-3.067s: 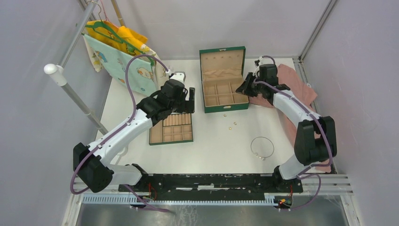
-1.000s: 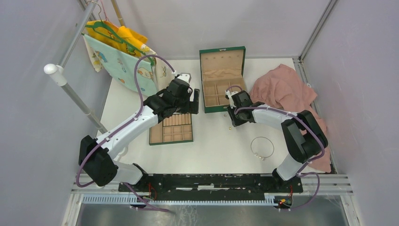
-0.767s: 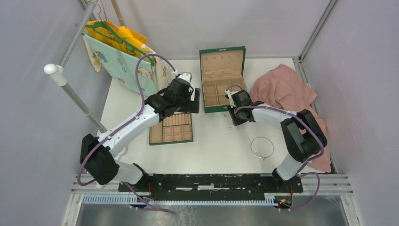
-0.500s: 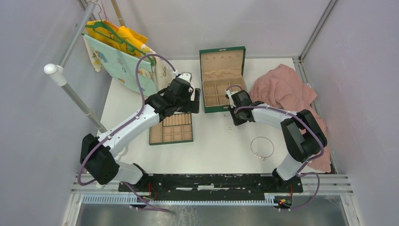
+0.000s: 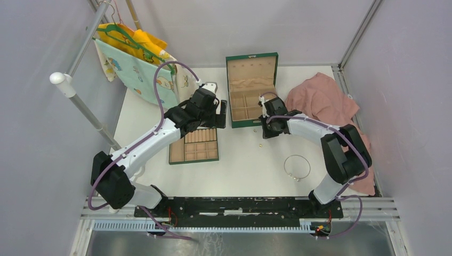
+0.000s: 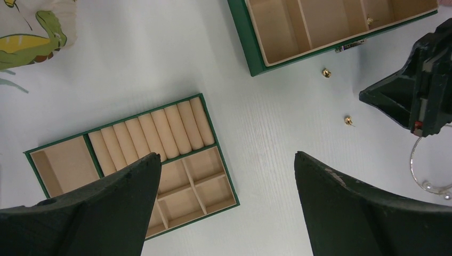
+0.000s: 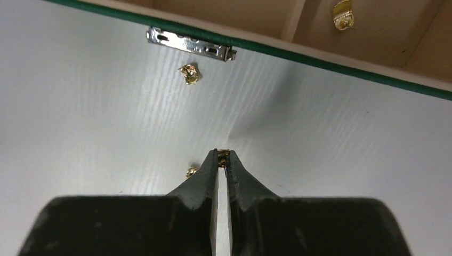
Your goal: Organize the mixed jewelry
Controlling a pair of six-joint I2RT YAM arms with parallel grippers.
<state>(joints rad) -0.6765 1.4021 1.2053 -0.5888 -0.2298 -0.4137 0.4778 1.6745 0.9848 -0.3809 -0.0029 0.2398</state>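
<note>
My right gripper (image 7: 223, 156) is shut on a tiny gold piece (image 7: 224, 154) pinched at its fingertips, just above the white table in front of the green box (image 7: 341, 68). In the top view this gripper (image 5: 264, 133) is at the box's front right corner. A second gold piece (image 7: 192, 172) lies beside its left finger and a third (image 7: 189, 73) lies by the box latch. One gold piece (image 7: 342, 14) lies in a box compartment. The silver wire hoop (image 5: 297, 167) lies on the table nearer the arm bases. My left gripper (image 6: 226, 157) is open and empty, high above the table.
The open green box (image 5: 251, 90) stands at the back centre. The tan-lined divider tray (image 5: 194, 145) lies under my left arm. A pink cloth (image 5: 325, 101) is heaped at the right. Children's clothes hang on a rack (image 5: 138, 58) at the back left.
My right arm swung from over the box's right side to the table in front of the box and now has a gold piece between its fingers. My left arm barely moved.
</note>
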